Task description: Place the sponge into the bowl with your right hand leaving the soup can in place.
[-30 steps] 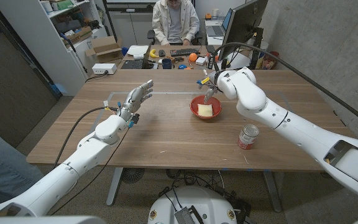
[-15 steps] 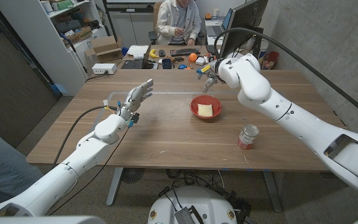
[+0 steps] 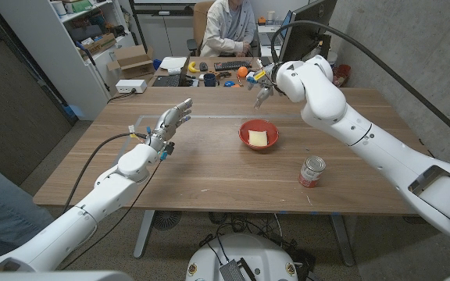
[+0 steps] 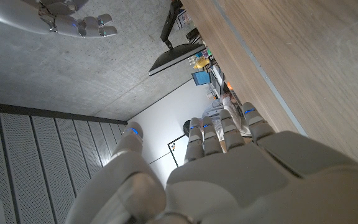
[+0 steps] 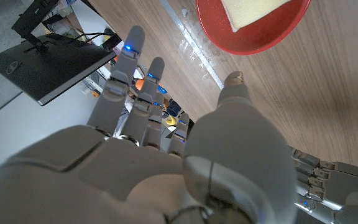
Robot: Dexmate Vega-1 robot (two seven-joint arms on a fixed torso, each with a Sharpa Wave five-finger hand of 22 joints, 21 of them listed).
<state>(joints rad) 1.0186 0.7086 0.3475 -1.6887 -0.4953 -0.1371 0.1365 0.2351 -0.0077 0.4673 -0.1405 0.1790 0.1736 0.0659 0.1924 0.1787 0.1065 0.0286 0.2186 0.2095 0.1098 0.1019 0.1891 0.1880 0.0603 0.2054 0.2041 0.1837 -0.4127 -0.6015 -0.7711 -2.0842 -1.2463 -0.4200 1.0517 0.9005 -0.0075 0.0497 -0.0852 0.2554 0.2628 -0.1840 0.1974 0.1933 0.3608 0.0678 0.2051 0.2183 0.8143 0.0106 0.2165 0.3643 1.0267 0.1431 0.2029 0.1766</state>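
While the left hand (image 3: 172, 123) hovers with fingers spread and holding nothing, the yellow rectangular sponge (image 3: 258, 137) lies in the round red bowl (image 3: 244, 130). The right hand (image 3: 262, 88) has lifted away behind it, fingers loosely apart, empty. The small metal soup can (image 3: 312, 171) stands untouched, so placement looks done.

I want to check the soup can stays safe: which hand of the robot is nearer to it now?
Right. The right hand is raised beyond the red bowl, apart from the soup can. The left hand is farther, across the table.
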